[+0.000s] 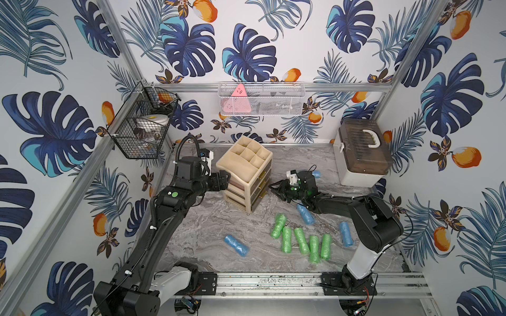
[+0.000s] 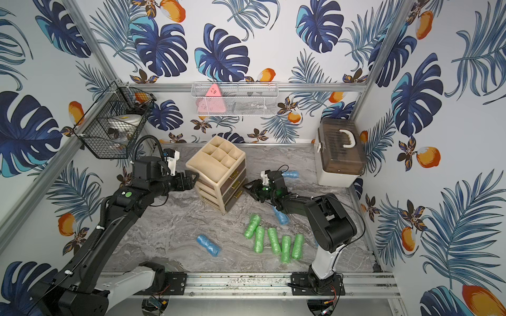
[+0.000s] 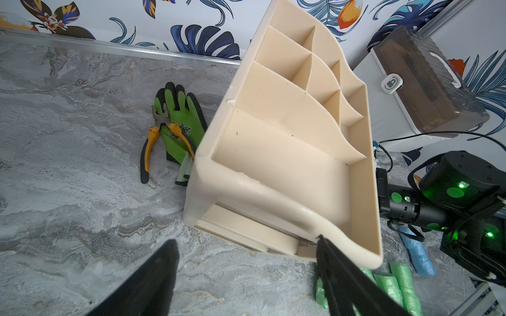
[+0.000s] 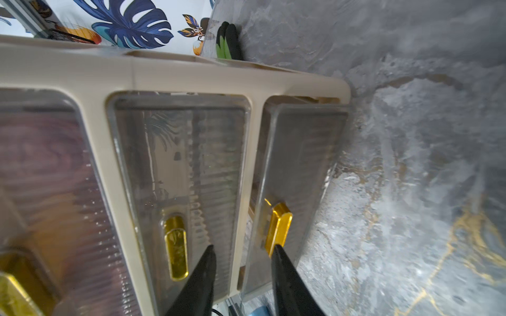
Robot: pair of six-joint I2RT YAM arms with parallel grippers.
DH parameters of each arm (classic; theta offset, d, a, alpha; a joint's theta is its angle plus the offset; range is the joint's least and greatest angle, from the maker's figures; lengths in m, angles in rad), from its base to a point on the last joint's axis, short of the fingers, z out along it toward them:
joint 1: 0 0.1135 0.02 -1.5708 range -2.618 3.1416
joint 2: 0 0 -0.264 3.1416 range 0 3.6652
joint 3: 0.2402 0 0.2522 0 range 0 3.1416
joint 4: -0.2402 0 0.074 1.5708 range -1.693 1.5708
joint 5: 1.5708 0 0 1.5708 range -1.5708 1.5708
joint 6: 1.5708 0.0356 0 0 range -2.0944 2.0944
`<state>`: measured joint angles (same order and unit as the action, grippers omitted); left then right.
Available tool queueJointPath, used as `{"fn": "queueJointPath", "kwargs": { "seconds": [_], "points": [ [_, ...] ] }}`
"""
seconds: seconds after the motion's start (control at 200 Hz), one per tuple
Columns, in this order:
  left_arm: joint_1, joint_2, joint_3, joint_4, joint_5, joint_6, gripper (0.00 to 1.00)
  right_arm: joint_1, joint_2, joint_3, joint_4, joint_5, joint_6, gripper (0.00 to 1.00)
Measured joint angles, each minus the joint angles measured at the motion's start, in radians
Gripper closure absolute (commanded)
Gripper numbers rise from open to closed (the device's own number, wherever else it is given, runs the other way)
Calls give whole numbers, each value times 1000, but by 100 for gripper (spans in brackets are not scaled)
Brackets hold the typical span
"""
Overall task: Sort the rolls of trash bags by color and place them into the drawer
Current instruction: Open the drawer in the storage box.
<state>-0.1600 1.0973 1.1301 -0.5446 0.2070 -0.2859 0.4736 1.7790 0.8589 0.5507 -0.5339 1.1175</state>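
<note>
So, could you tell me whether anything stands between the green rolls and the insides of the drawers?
Yes: the middle drawer is shut and the bottom drawer is only slightly ajar, so their fronts keep the green rolls out for now.

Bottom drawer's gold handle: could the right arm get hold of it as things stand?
Probably yes. The right arm has its open jaws right at the gold handle, one tip beside it, nothing between; the bottom drawer stands slightly out.
</note>
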Motion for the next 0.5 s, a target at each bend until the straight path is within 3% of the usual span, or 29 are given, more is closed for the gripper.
{"fn": "queueJointPath", "kwargs": {
  "seconds": [0.5],
  "points": [
    [0,-2,1,0,7,-3,17,27,67,29,128,-5,97,69]
  ]
}}
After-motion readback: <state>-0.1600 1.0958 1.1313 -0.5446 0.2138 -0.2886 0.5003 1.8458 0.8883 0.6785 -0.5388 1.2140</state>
